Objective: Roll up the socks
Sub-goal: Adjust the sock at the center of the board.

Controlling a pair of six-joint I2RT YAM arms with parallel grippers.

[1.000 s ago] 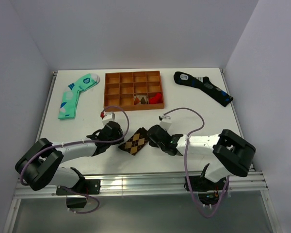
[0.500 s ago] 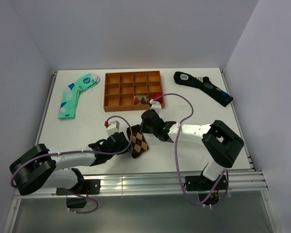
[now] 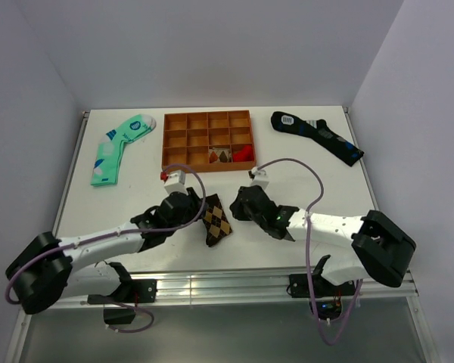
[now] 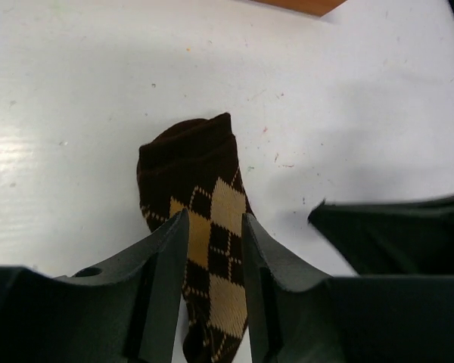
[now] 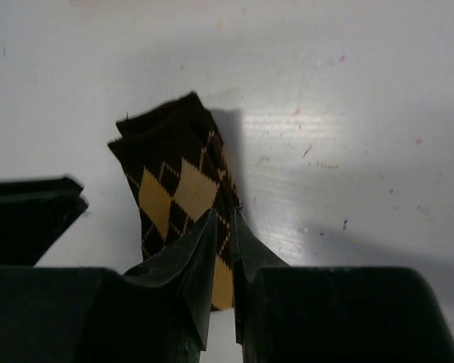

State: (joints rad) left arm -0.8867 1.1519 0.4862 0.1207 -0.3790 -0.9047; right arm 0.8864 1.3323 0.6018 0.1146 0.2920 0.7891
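Seen from above: my left pincer [image 3: 194, 211] and right pincer [image 3: 239, 211] flank the folded argyle socks [image 3: 214, 219], which lie between them.

Left wrist: my left pincer [image 4: 214, 219] stands partly apart above the socks [image 4: 212, 227], the dark cuff [image 4: 185, 159] just beyond the fingertips.

Right wrist: my right pincer [image 5: 223, 215] is all but together in the air, clear of the socks.

I judge this mid-roll. Next calls for a firm grip and another turn toward the cuff.
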